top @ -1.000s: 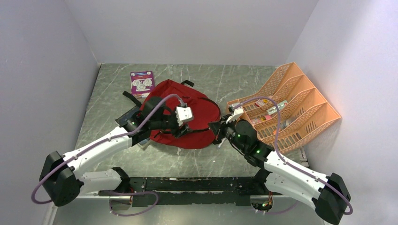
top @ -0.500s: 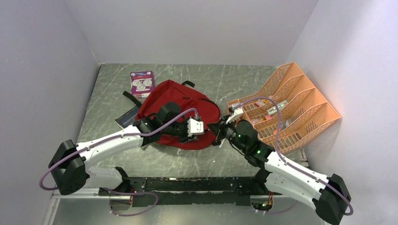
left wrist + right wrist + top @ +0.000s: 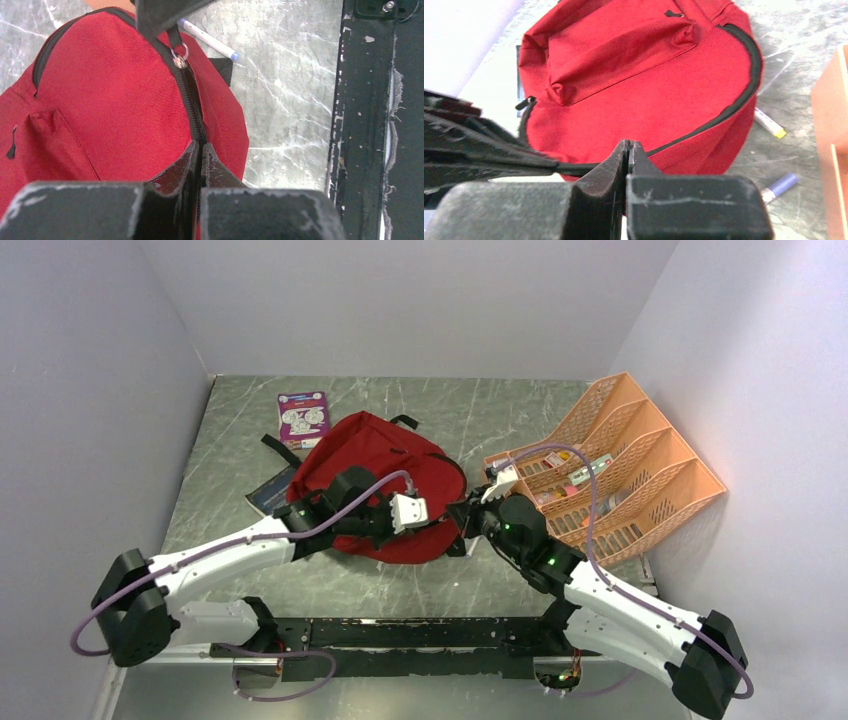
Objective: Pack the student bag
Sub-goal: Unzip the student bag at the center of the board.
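Red backpack (image 3: 385, 455); left gripper (image 3: 200, 148) clamped shut on its zipper edge, right gripper (image 3: 628, 146) clamped shut on the zipper pull (image 3: 176, 42); two pens (image 3: 767, 123) and orange organiser (image 3: 640, 475) alongside.

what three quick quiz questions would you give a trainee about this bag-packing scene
1. Fill the gap: the left gripper is ___ on the student bag's zipper seam.
2. What does the right gripper pinch? A) zipper pull B) pen C) booklet
3. True or false: both grippers hang clear of the bag.
Key: 1 shut; 2 A; 3 false.
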Tool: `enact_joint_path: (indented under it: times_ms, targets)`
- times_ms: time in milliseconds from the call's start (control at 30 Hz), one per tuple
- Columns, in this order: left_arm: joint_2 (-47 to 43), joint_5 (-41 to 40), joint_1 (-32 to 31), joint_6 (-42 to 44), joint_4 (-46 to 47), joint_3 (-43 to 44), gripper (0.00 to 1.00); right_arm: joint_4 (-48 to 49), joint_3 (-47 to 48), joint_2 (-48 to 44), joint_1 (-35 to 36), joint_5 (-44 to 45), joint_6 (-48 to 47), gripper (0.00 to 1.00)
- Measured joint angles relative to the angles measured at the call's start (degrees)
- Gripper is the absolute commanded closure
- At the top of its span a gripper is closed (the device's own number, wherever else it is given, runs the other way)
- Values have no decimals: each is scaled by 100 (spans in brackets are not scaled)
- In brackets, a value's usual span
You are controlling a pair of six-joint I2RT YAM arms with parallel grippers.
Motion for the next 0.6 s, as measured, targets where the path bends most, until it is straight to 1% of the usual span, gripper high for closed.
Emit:
enact_joint_path:
  times_ms: [267, 433, 600]
  targets:
    - [-1102, -234, -33, -376, -68, -673, 95, -448, 492, 509, -2, 844, -184, 100]
    - [-1296, -308, -37, -352, -330, -776, 95, -557, 752, 1084, -160, 1344, -275, 100]
    - [-1399, -400, -37, -262, -509, -785, 95, -490, 793, 1502, -601, 1569, -352, 100]
